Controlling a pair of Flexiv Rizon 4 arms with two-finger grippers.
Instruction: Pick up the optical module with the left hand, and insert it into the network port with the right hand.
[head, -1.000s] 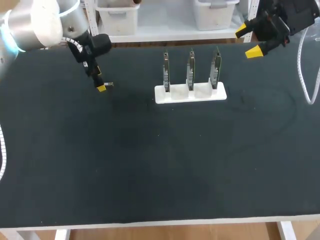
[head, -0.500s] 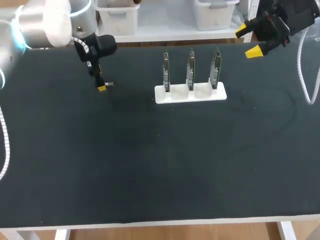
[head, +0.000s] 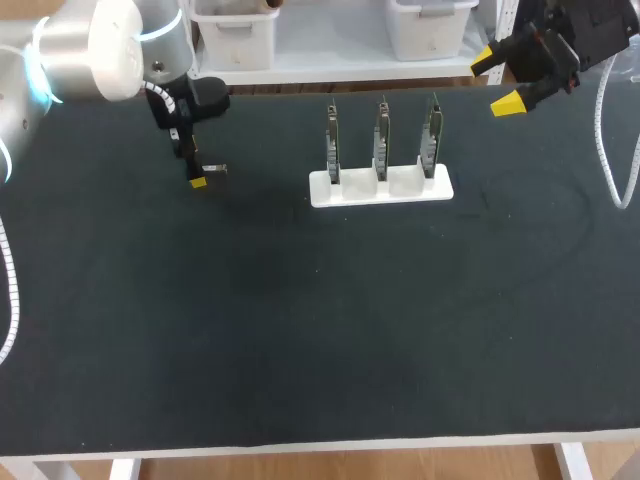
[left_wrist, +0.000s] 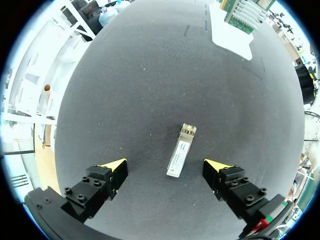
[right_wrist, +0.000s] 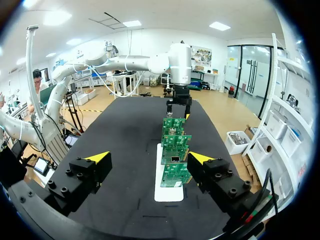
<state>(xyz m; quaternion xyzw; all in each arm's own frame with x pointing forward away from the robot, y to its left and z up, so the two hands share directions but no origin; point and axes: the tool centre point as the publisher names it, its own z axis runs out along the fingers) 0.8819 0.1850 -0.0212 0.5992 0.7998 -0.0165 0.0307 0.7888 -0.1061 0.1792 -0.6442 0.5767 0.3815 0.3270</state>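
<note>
The optical module (left_wrist: 181, 156), a slim silver bar, lies flat on the black mat between the spread fingers of my left gripper (left_wrist: 165, 164), which hovers just above it without touching. From the head camera the module (head: 216, 169) is a small glint beside my left gripper (head: 204, 177) at the back left. Three green circuit boards (head: 381, 140) carrying the network ports stand upright in a white holder (head: 380, 187) at the back middle. My right gripper (head: 497, 82) hangs open and empty at the back right, its fingers framing the boards (right_wrist: 172, 150) ahead of it (right_wrist: 150, 160).
The holder (left_wrist: 230, 35) lies to the right of the left gripper, some way off. White cable loops hang at the table's right edge (head: 612, 150). The front half of the black mat (head: 320, 340) is bare.
My left gripper has sunk slightly over the module while its wrist shifted. The right arm and the boards have not moved.
</note>
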